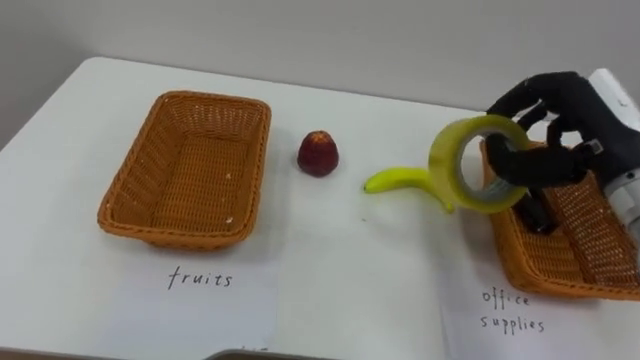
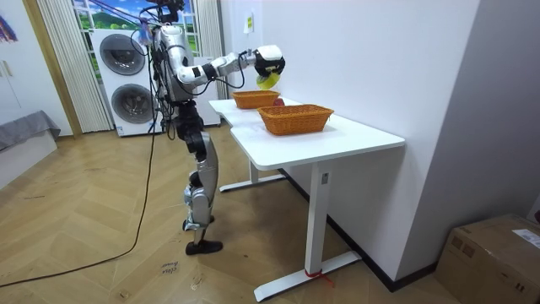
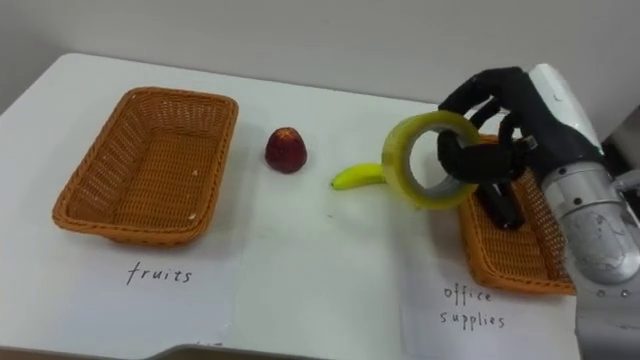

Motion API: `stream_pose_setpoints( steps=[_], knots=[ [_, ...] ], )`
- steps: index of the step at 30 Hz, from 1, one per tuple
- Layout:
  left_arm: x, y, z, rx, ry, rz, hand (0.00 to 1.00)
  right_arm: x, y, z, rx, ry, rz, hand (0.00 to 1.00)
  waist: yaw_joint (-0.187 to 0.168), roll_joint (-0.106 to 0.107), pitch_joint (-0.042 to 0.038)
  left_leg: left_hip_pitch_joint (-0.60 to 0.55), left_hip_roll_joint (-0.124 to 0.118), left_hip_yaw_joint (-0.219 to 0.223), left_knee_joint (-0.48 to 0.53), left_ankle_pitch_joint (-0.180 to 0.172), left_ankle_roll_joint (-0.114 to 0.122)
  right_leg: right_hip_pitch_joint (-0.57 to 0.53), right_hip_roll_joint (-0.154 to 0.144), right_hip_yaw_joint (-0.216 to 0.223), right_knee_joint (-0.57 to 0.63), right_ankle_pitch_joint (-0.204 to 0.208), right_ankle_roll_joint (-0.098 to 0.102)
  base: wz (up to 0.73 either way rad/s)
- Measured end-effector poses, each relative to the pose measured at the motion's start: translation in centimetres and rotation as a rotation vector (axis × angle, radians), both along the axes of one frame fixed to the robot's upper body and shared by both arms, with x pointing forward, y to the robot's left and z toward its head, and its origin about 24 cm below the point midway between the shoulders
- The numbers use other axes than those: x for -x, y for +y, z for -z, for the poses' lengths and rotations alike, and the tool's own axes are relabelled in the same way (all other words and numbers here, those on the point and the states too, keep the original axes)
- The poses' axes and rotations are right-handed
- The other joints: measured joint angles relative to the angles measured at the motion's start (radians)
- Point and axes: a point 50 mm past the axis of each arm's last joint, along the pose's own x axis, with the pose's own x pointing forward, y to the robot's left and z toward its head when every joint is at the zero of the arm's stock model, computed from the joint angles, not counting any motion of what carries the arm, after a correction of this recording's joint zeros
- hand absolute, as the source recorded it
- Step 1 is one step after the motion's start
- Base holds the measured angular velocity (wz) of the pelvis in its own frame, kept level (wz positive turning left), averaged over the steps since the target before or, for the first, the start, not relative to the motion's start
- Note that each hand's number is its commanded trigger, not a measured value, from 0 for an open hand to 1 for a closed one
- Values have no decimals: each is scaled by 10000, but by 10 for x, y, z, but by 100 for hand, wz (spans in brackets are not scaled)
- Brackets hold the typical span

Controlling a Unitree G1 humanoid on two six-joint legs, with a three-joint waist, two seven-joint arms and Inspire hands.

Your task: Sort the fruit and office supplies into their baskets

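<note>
Table [image 1: 330, 250]: white, the robot stands at one long side of it (room view, two stacked washing machines [image 2: 126, 76] behind it).

Left: left basket [image 1: 125, 215], wicker, nothing in it. A sheet [image 1: 215, 305] with handwriting lies just in front of it.

Centre: red fruit [image 1: 318, 153] sits on the bare table, near the left basket's right wall but apart from it. Banana [image 1: 392, 180] lies flat further right, apart from the fruit, its stem end pointing right.

Right of centre: tape roll [image 1: 443, 165], yellow-green, is held off the table and on edge, its hole facing the camera. It hangs between the banana and the right basket, and its lower edge overlaps the banana's right end in both eye views; cannot tell whether they touch.

Right hand [image 1: 565, 115]: dark fingers [image 3: 470, 160] are curled through the roll's hole and around its band, closed on it. The hand is above the left rim of the right basket.

Right: right basket [image 1: 560, 285], wicker, with a second handwritten sheet [image 1: 505, 325] in front of it. A dark item [image 1: 537, 215] lies inside, partly hidden by the hand; cannot identify it.
</note>
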Motion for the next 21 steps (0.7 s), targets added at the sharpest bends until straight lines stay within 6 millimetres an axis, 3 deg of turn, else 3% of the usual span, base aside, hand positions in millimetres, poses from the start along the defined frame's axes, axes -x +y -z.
stream_pose_setpoints(
  steps=[10, 21],
  knots=[
    [1, 0, 0, 7, 10, -19, 0, 0, -6, 1, -450, -499, 566, 100, 1, 0, -52, 25, 1, 3, -5, -1, 1, 52, 19, 5, -135, 3, 10, 0],
    [2, 0, 0, 151, 78, -88, 0, 0, -30, 45, -955, 1283, 1555, 100, -43, 33, -93, 71, 9, 17, -23, -1, 2, 60, 23, 58, -105, 5, 10, 0]
  ],
)
